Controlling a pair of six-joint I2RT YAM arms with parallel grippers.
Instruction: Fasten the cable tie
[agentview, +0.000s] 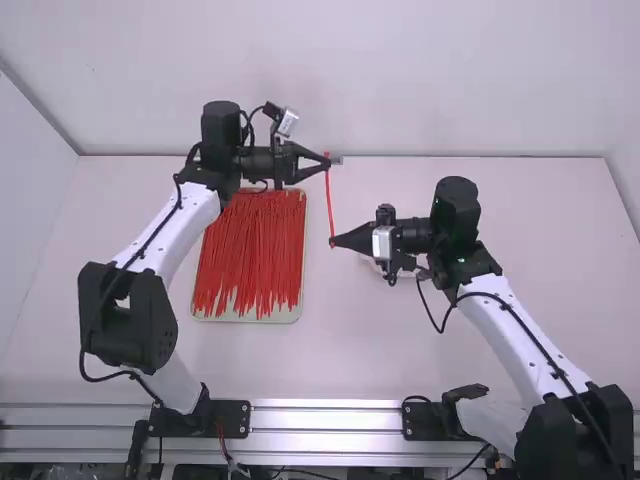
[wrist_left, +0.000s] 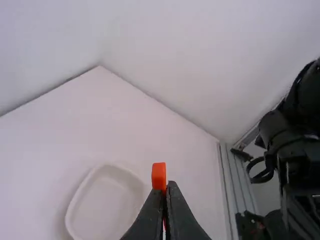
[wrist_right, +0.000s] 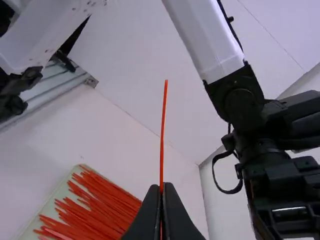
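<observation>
The cable tie (agentview: 329, 200) is hanging in the air above the worktop (agentview: 500, 200), and the two arms are holding it between them. Its long axis is running from far to near, almost straight.

The left gripper (agentview: 322, 160) is pinching the far end. In the left wrist view its fingers (wrist_left: 152, 215) are clenched on the tie, with the orange head (wrist_left: 159, 174) sticking out just past the tips. The right gripper (agentview: 335, 241) is grasping the near end, the thin tail. In the right wrist view its fingers (wrist_right: 150, 215) are pressed together on the strip, and the strip is sticking up from them to a free end.

So the head is lying far from the right fingers, along the tie itself. In my judgement, the right gripper is the one that must carry the tail round in a loop to the far side, while the left one is presenting the slot of the head.

The tray (agentview: 250, 319) with spare ties (agentview: 250, 250) is lying to the left, under the left arm.
</observation>
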